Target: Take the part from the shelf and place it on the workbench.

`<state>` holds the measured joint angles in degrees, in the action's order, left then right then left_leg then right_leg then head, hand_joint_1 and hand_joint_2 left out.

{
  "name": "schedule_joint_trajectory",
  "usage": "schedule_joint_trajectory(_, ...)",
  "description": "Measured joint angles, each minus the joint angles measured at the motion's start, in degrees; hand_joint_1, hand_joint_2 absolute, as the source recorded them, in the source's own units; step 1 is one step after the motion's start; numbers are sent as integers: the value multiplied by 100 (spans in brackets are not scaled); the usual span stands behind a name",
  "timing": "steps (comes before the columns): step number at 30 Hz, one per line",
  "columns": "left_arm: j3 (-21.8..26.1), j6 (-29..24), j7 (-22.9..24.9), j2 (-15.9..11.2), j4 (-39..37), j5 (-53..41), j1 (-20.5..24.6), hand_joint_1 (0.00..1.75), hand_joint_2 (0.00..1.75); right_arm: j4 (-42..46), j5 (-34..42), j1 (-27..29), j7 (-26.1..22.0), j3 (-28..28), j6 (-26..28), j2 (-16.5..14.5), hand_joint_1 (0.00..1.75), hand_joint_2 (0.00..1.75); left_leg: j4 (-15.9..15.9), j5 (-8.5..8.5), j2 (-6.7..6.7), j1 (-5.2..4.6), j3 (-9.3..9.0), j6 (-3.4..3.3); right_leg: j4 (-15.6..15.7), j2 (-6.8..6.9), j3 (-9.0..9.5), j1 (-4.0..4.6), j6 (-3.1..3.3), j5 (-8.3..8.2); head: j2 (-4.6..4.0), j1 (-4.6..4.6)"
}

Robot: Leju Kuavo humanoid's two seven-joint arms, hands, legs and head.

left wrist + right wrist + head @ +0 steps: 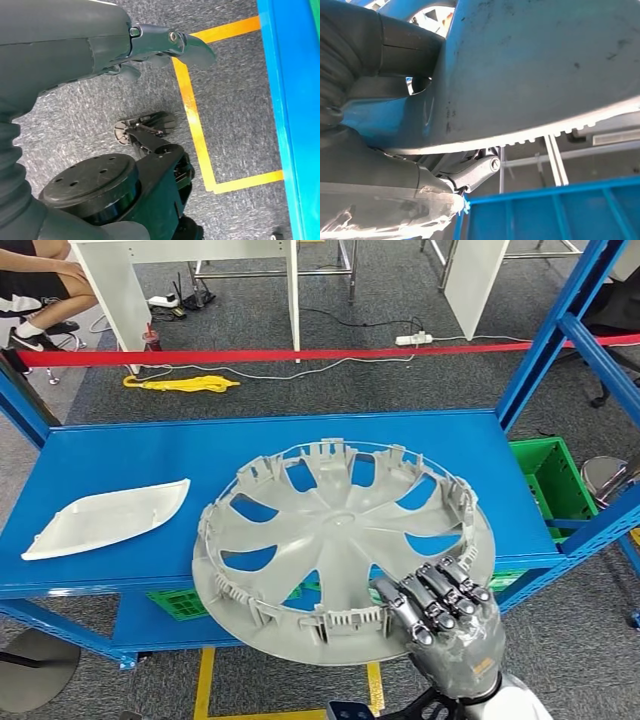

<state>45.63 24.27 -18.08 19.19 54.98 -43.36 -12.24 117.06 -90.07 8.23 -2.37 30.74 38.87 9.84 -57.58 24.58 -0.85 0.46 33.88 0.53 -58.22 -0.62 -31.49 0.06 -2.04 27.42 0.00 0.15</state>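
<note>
right hand (445,615): clamps the near rim of the round grey plastic wheel cover (340,540).
left hand (166,45): hangs, seemingly empty.
risk: one-sided hold, cover may tip off.

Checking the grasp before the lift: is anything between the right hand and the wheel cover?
Nothing visible: the right hand already grips the near rim of the wheel cover, fingers over its top. The white trim panel lies apart.

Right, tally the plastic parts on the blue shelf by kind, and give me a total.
Round wheel cover, gripped at its near rim by the right hand: 1
Long white trim piece, lying flat on the shelf: 1
Total: 2
</note>
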Motion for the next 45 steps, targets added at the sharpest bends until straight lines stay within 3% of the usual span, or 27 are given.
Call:
schedule_joint_trajectory(14,-45,-100,-24,4,8,-18,-53,0,175,360,0,183,2,-147,-1,-188,175,175,0,1,0,-1,2,-1,1,0,3,-1,-2,0,0,-2)
schedule_joint_trajectory(18,-84,-171,-37,10,6,-114,-86,0,175,432,-1,226,201,-150,0,-192,175,175,165,-88,15,1,-77,-128,46,7,20,-22,-98,3,0,4)
schedule_joint_trajectory(20,-100,-191,-39,17,5,-129,-93,0,175,458,-1,232,284,-148,8,-191,175,175,276,-159,31,29,-118,-147,-330,16,-140,-36,-121,302,0,21)
schedule_joint_trajectory(22,-117,-212,-39,17,5,-134,-96,0,175,467,3,239,355,-137,16,-191,175,175,283,-170,39,35,-108,-146,-1044,19,-416,-70,-160,683,0,27)
schedule_joint_trajectory(23,-125,-225,-39,17,5,-136,-97,0,175,467,6,248,389,-132,17,-191,175,175,280,-169,42,45,-101,-133,-1300,20,-508,-95,-190,762,0,26)
schedule_joint_trajectory(24,-135,-234,-40,17,5,-136,-102,0,175,466,10,255,417,-129,17,-191,175,175,275,-168,41,63,-92,-108,-1360,22,-514,-125,-228,725,0,26)
schedule_joint_trajectory(25,-149,-240,-42,18,5,-136,-108,0,175,466,16,261,434,-127,17,-191,175,175,262,-164,38,94,-82,-67,-1191,25,-407,-164,-274,583,0,26)
schedule_joint_trajectory(27,-177,-242,-47,12,8,-140,-125,0,175,466,29,261,450,-120,17,-191,175,175,204,-142,26,156,-53,58,-493,18,16,-239,-400,291,0,41)
schedule_joint_trajectory(28,-186,-243,-50,9,10,-149,-132,0,175,468,34,265,452,-115,20,-191,175,175,161,-125,19,168,-38,123,-245,-9,175,-258,-408,206,0,53)
schedule_joint_trajectory(29,-191,-243,-53,5,13,-157,-137,0,175,469,39,267,455,-112,23,-191,175,175,108,-113,7,168,-21,176,-120,-39,242,-269,-375,218,0,62)
schedule_joint_trajectory(31,-202,-244,-60,3,16,-171,-153,0,175,475,43,279,458,-110,29,-191,175,175,58,-116,-10,157,-6,232,-161,-85,194,-277,-219,266,0,60)
schedule_joint_trajectory(32,-207,-245,-63,1,17,-171,-162,0,175,477,45,279,460,-110,30,-191,175,175,56,-121,-12,159,-4,249,-162,-86,172,-291,-179,292,0,55)
schedule_joint_trajectory(39,-211,-246,-66,-4,19,-173,-178,0,175,481,49,280,460,-110,30,-191,175,175,81,-123,-6,162,-8,277,-170,-90,159,-310,-166,274,0,52)
schedule_joint_trajectory(44,-219,-243,-65,4,19,-213,-182,0,175,482,134,287,394,-114,30,-191,175,175,142,-312,-5,165,18,168,-177,-85,19,-278,-73,186,0,-18)
schedule_joint_trajectory(45,-222,-242,-64,7,19,-225,-182,0,175,483,164,290,361,-117,31,-191,175,175,171,-296,0,176,27,192,-178,-79,-4,-252,-61,181,0,-19)
